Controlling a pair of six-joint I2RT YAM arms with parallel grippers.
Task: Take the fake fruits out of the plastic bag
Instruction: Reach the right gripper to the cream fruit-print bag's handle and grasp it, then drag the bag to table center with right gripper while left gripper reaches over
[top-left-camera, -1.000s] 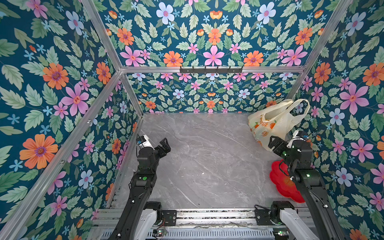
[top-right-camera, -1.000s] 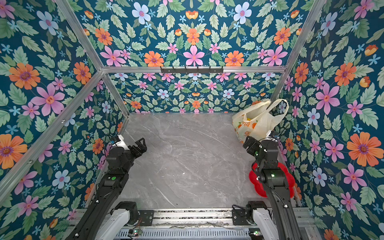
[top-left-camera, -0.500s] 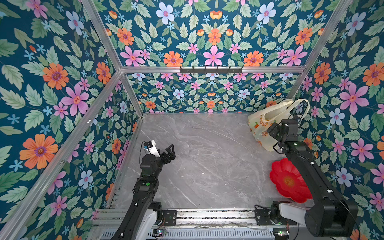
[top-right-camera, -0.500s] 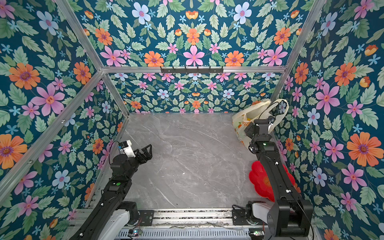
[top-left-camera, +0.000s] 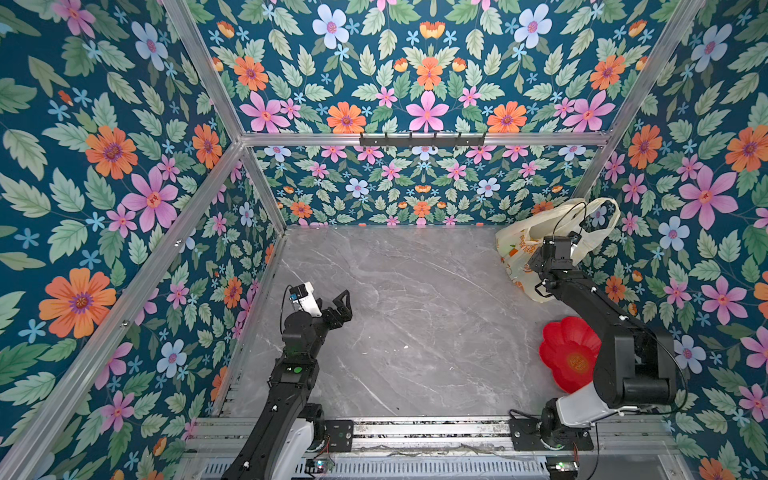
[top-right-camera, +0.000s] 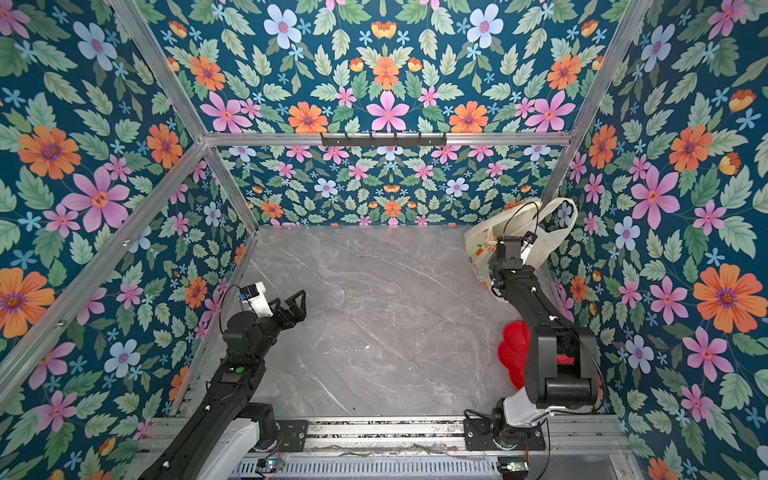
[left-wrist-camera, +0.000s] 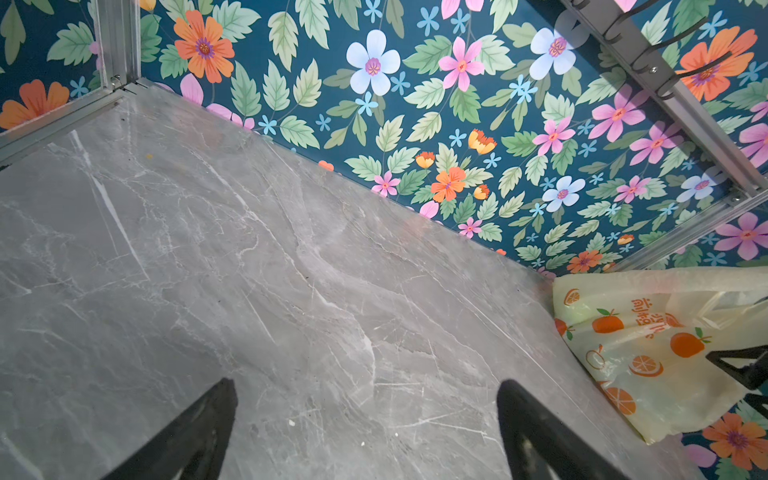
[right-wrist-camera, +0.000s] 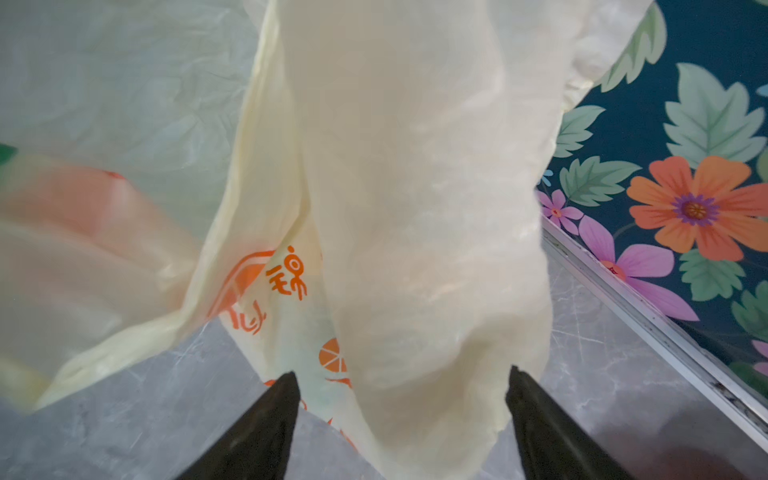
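Item: plastic bag (top-left-camera: 519, 253) just beyond the red flower-shaped dish (top-left-camera: 569, 353), fake fruits unseen; my right gripper (right-wrist-camera: 402, 371) gapes astride a loose fold, left gripper (left-wrist-camera: 368, 380) spread wide, well apart from that dish; I risk pinching film only, toppling the bag.

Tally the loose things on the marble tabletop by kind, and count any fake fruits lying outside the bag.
plastic bag: 1
red flower-shaped dish: 1
fake fruits seen outside the bag: 0
Total: 2
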